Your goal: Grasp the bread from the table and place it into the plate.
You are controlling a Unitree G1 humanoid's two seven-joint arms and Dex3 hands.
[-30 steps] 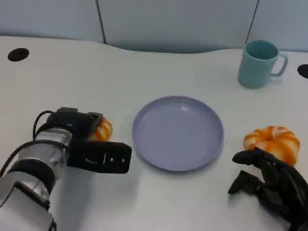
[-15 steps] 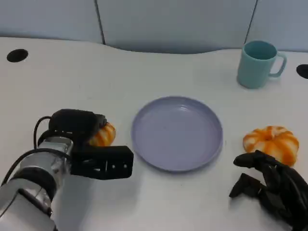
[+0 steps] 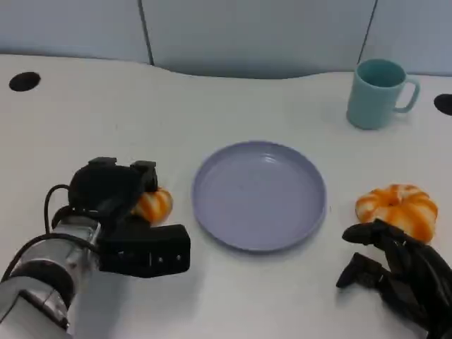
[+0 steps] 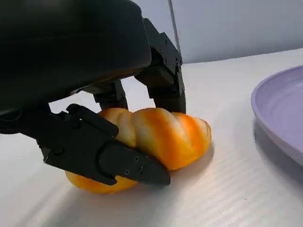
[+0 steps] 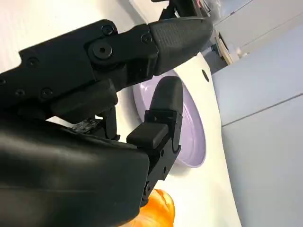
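Note:
An orange twisted bread (image 3: 155,205) lies on the white table just left of the lavender plate (image 3: 261,198). My left hand (image 3: 113,187) is over it and grips it. In the left wrist view the bread (image 4: 161,135) rests on the table with the thumb across its near side and the fingers (image 4: 163,80) pressed on its far side; the plate's rim (image 4: 279,109) is close by. My right hand (image 3: 402,272) rests at the front right, fingers apart, holding nothing.
A round orange pumpkin-shaped bun (image 3: 399,208) sits right of the plate, just beyond my right hand. A teal mug (image 3: 378,92) stands at the back right. Dark holes (image 3: 25,81) mark the table's far corners.
My left hand has drawn toward me and settled lower over the bread, which has slid a little nearer with it. The right hand has barely moved.

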